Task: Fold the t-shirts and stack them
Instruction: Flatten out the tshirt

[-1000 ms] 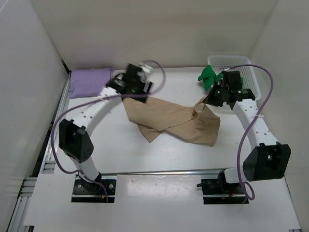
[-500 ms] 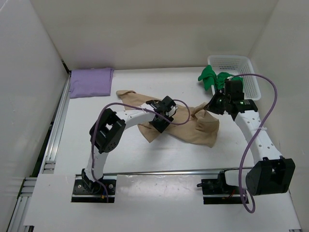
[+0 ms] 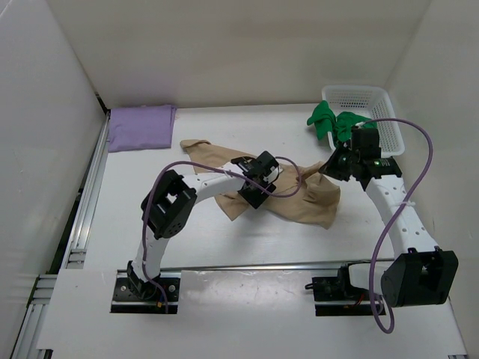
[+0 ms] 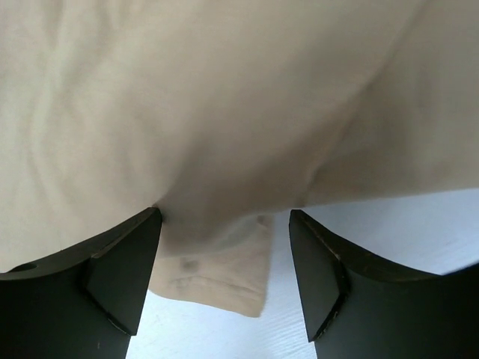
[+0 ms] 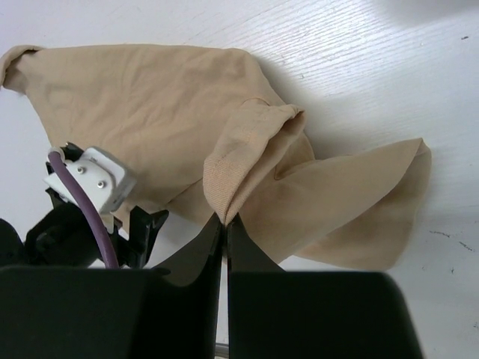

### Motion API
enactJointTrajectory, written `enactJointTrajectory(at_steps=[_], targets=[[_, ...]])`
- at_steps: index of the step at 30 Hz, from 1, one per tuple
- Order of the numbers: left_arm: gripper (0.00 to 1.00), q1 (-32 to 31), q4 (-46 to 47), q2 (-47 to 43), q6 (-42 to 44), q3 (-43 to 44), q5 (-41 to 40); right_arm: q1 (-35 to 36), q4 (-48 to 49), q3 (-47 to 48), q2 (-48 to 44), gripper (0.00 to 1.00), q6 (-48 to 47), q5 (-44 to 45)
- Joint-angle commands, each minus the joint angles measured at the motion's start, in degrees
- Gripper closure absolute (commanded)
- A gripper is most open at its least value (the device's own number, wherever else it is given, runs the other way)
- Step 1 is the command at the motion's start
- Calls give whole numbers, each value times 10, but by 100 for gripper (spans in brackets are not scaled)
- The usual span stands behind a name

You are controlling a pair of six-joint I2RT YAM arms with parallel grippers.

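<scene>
Update: left claw point(image 4: 224, 217) was swung down over tan shirt point(image 5: 150, 112), spread apart; right claw point(image 5: 225, 222) is kept clamped on it, regrasp expected.

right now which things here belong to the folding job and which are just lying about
Job: tan t-shirt, crumpled mid-table; purple t-shirt, folded, far left; green t-shirt, bunched at the basket's corner.
Lying about: white mesh basket.
</scene>
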Motion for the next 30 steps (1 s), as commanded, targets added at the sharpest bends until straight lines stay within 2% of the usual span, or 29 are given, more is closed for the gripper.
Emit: enactJointTrajectory(at_steps=[1,3,5,11,12,17,20,21,23,24,25,27,29,30], targets=[[20,-13,4,-22,0,18,15,-1,7,-5,-16,100,-7,7],[21,-13,4,-14,0,18,-6,-1,7,-5,-22,100,-7,7],[29,-13,4,-5,0,23,-20,-1,7,-5,-22,100,-12,7],[72,4,4,9,0,60,-73,-1,1,-5,-34,100,-12,13],[90,4,4,4,0,60,-81,-1,1,-5,-39,100,-12,13],[90,40,-2,-75,0,37,-89,-14,-11,12,-38,100,-31,32],[90,88,-8,-129,0,54,-94,-27,-19,81,-3,100,-51,38],[90,104,-8,-137,0,87,-104,-33,-27,110,12,100,-58,38],[90,154,-8,-143,0,135,-111,-48,-52,233,64,100,-71,38],[90,171,-13,-143,0,195,-117,-54,-64,283,84,100,-71,38],[90,186,-13,-138,0,227,-129,-59,-88,390,121,100,-71,23],[90,221,-20,-120,0,317,-135,-59,-107,486,154,100,-71,6],[90,235,-25,-120,0,351,-135,-59,-112,569,180,100,-58,-19],[90,243,-25,-126,0,357,-140,-59,-112,577,180,100,-49,-45]])
